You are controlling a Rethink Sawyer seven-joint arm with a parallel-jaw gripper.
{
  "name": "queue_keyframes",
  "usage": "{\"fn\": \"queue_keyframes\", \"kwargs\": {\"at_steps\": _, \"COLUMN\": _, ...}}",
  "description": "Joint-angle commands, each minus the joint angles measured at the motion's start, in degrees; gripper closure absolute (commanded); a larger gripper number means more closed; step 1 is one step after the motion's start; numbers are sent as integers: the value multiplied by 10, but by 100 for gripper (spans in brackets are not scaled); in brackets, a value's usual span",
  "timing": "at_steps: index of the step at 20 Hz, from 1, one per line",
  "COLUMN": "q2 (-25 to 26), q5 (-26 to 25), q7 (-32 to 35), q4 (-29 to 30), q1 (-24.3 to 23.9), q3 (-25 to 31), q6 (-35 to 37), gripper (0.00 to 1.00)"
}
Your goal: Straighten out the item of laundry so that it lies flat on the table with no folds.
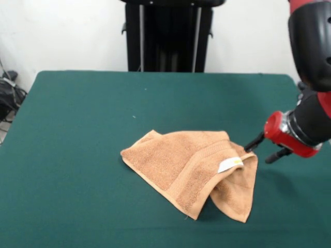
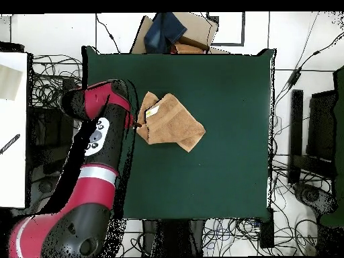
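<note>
A tan terry-cloth towel [image 1: 189,170] lies rumpled on the dark green cloth of the table [image 1: 77,155], a little right of centre in the lower half of the front view. Its nap is looped and coarse, with a flat woven border band running diagonally across the towel. The shape is an uneven wedge: the left part rests flat, while the right part is doubled over on itself, leaving one corner hanging down toward the lower right. A small white tag [image 1: 230,164] shows on the folded portion.

At the right edge of the frame, the red and black arm [image 1: 310,46] reaches in, ending in a glossy red collar and two thin dark fingers [image 1: 253,142]. The gripper [image 1: 265,150] has its prongs spread fully apart; one tip sits at the towel's right edge, near the tag, though whether it pinches the cloth cannot be told. The other prong hangs clear of the fabric, to the right.

From overhead, the towel [image 2: 171,122] sits in the upper left-centre of the table [image 2: 215,168], just beside the arm [image 2: 94,154], which covers the gripper almost entirely. That view also shows cables [image 2: 47,80] tangled on the floor around the table, a white surface [image 2: 12,134] at the left edge, and a cardboard box [image 2: 188,33] with blue fabric [image 2: 164,30] at the top.
</note>
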Motion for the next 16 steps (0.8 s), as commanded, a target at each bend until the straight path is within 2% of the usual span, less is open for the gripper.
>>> {"fn": "queue_keyframes", "kwargs": {"at_steps": 1, "q2": 6, "q5": 3, "q7": 97, "q4": 66, "q1": -15, "q3": 43, "q6": -32, "gripper": 0}}
{"fn": "queue_keyframes", "kwargs": {"at_steps": 7, "q2": -20, "q5": 3, "q7": 106, "q4": 112, "q1": -3, "q3": 43, "q6": -41, "gripper": 0}}
{"fn": "queue_keyframes", "kwargs": {"at_steps": 16, "q2": -164, "q5": 2, "q7": 128, "q4": 291, "q1": 57, "q3": 1, "q6": -14, "gripper": 0}}
